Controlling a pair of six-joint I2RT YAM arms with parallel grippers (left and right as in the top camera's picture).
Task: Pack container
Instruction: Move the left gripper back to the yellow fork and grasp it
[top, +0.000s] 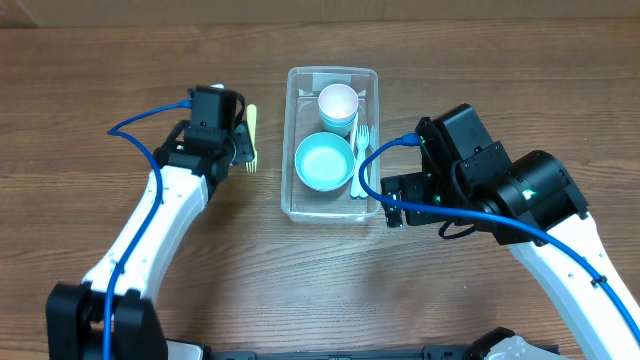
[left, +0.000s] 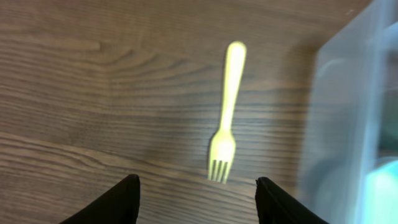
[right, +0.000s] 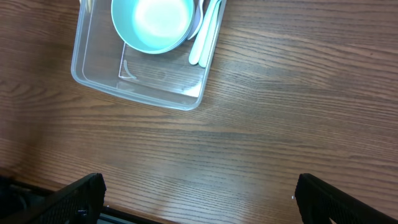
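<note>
Container (top: 289, 150) sits mid-table (top: 100, 60), between the two arms. Going from the left: left gripper (top: 240, 140) hangs over the wood just left of the container. On my left wrist feed its fingers (left: 118, 200) are about half open with nothing between them. Yellow fork (left: 225, 118) lies flat on the table just ahead of that gap, tines toward the gripper and handle away, beside the container wall (left: 339, 124) but not touching it.

Inside the container I see a white cup (top: 338, 102) at the far end, a light-blue bowl (top: 324, 161) nearer the middle, and pale utensils (top: 362, 150) along the right wall. The near end of the floor is bare.

Right gripper (top: 395, 200) is off the container's near right corner. On my right wrist feed the fingers (right: 81, 196) are fully apart, empty, over bare wood, with the container (right: 140, 93) ahead of them.
</note>
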